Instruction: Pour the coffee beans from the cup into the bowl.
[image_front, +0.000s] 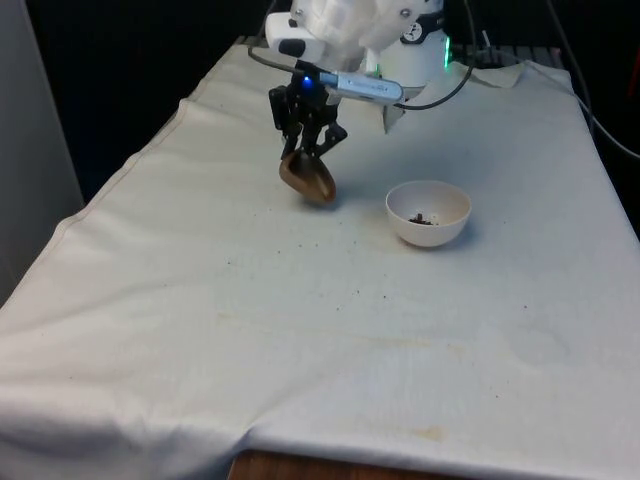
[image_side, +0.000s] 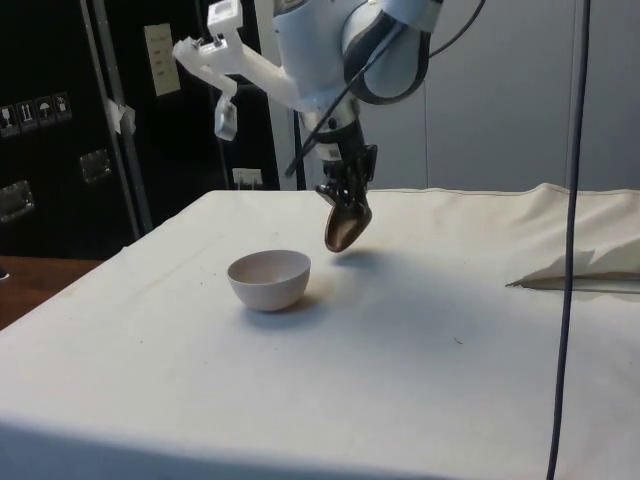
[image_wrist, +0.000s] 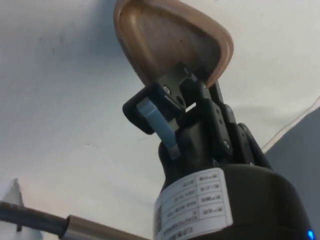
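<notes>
the gripper (image_front: 308, 152) is clenched on the rim of a brown cup (image_front: 309, 178), with one finger inside the cup wall and the other outside, as the wrist view shows (image_wrist: 192, 85). the cup is held clear of the cloth, tilted well off upright; its shadow lies on the cloth just under it. in the side view the cup (image_side: 346, 227) hangs below the gripper (image_side: 348, 193) with its mouth turned partly downward. in the wrist view the inside of the cup (image_wrist: 170, 42) is bare brown, with no beans visible on the part that shows.

the white bowl (image_front: 429, 212) stands upright on the cloth, apart from the cup, on the front view's right of it. a small heap of dark coffee beans (image_front: 421, 217) lies at the bottom of the bowl. in the side view the bowl (image_side: 269, 279) sits nearer the camera than the cup, not touching it.

the white cloth (image_front: 300, 330) carries a few small dark specks between the cup and the near edge.
</notes>
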